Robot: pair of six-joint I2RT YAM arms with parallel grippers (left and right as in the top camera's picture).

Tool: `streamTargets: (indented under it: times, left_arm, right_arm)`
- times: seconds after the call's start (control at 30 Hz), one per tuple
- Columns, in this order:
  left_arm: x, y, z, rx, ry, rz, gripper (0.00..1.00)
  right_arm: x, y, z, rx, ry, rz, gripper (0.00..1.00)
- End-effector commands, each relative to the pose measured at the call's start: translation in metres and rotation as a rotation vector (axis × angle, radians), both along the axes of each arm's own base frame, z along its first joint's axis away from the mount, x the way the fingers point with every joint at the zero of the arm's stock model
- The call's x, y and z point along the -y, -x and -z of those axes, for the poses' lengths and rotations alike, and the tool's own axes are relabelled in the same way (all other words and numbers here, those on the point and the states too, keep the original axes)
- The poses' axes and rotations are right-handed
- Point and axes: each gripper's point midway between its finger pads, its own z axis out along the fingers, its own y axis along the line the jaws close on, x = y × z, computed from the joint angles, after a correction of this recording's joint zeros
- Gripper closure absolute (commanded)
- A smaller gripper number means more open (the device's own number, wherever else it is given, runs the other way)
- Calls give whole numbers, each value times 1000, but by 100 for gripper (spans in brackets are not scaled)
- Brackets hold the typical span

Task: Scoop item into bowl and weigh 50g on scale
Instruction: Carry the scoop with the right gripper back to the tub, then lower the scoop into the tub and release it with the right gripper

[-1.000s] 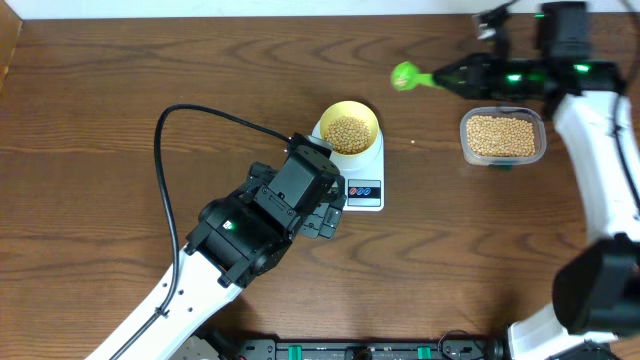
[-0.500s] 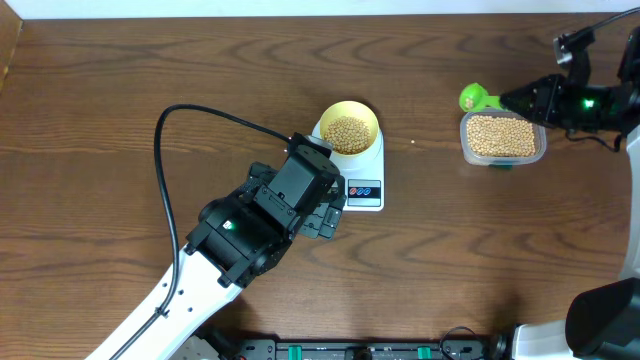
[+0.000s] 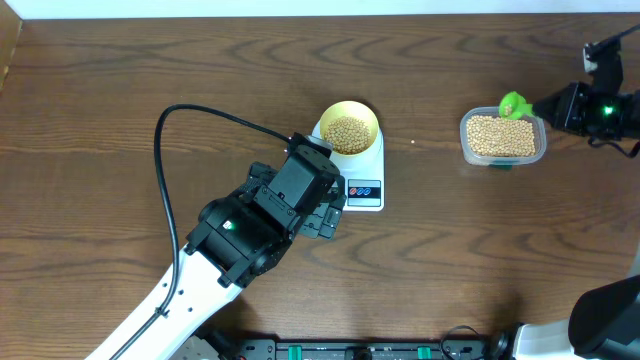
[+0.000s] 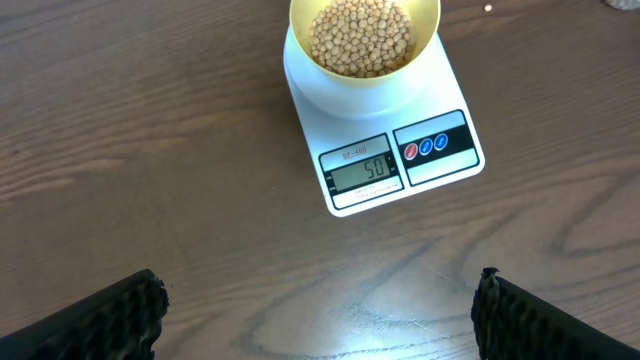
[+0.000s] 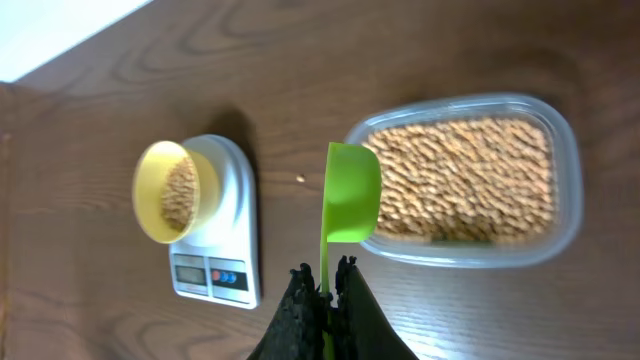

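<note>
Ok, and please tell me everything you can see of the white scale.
The scale is a white, plastic-looking rectangular slab lying flat on the wooden table. Its rear part carries a round white platform, on which the yellow bowl of beans stands. At the front, a small grey display seems to read 50, and beside it a dark strip holds one red and two blue buttons. The left gripper is open near its front edge, not touching it.
</note>
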Motion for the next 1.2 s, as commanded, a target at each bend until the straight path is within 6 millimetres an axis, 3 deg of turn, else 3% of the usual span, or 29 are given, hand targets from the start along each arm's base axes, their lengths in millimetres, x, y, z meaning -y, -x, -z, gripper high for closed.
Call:
streamTargets:
  times: [0.0, 0.27, 0.6, 0.97, 1.17]
  left_arm:
    - [-3, -4, -4, 20, -18, -4, 0]
    - [-3, -4, -4, 20, -18, -4, 0]
    - [-3, -4, -4, 20, -18, -4, 0]
    - [-3, -4, -4, 20, -18, -4, 0]
    - [-3, -4, -4, 20, -18, -4, 0]
  right_arm:
    - [5, 10, 19, -41, 30, 10, 99]
    - [11, 12, 54, -98, 101, 39, 99]
    - [4, 10, 69, -162, 393, 31, 99]
    - [2, 5, 60, -158, 833, 36, 99]
    - [-6, -1, 50, -115, 974, 8, 99]
